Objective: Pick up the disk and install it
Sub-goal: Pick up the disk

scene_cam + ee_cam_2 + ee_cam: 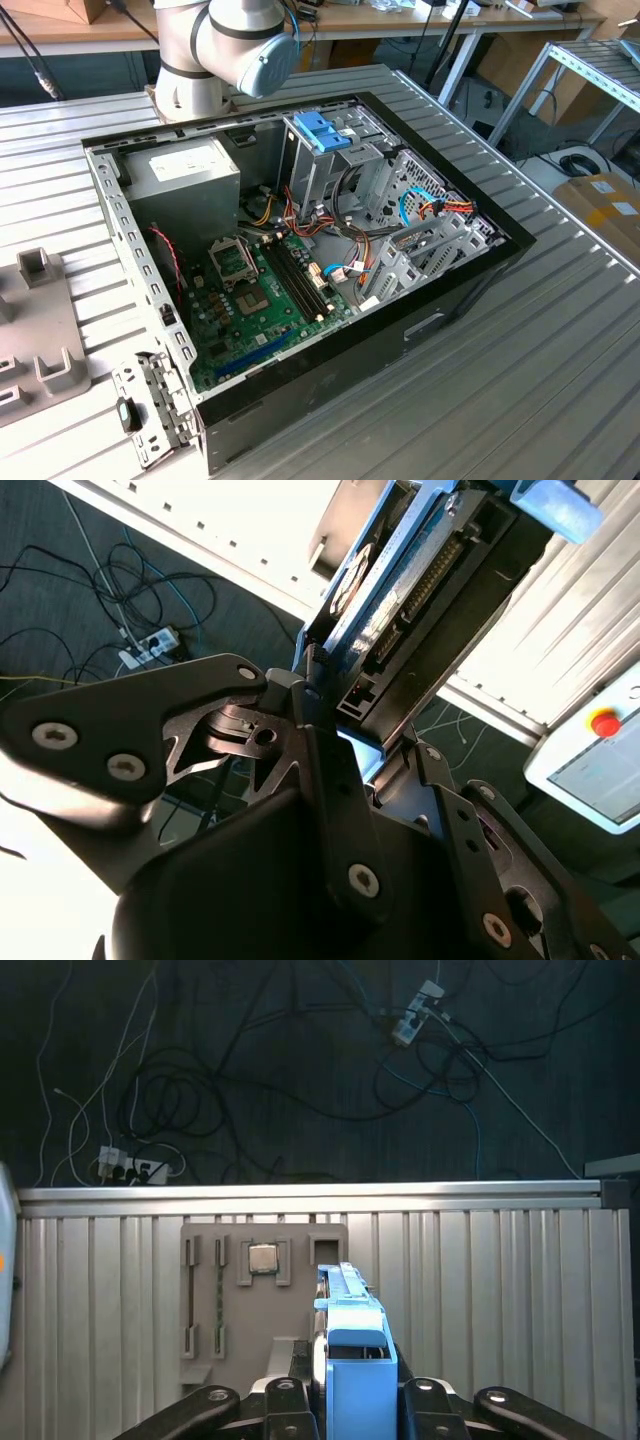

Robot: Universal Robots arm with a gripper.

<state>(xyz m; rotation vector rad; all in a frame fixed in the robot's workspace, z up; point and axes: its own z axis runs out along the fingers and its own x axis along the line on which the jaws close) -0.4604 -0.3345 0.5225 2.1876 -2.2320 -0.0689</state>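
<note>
The claw [355,1398] is clamped on the disk [352,1345]: in the first wrist view its black fingers [283,1400] sit tight on either side of the light-blue carrier rail, which stands edge-on between them. The second wrist view takes the same grip [345,725] from the side, so the disk [400,590] shows its dark body, a row of connector pins and the pale blue end of the rail reaching away from the linkage. The disk is thus in the claw, lifted off the ribbed metal table [480,1290]. The pads themselves are hidden behind the finger links, and the picture's edge cuts off the fingers' lower parts. Below the disk lies a grey fixture plate [262,1300] with a processor chip [263,1258] seated in one pocket. Beyond the table's edge, cables and a power strip [130,1165] lie on a dark floor. A control pendant [600,770] with a red button lies close by. The exterior view shows the arm [225,45] rising out of the picture behind the open computer case [400,340], with its motherboard [255,300], power supply [185,175] and a blue latch [322,130] on the metal cage.
</note>
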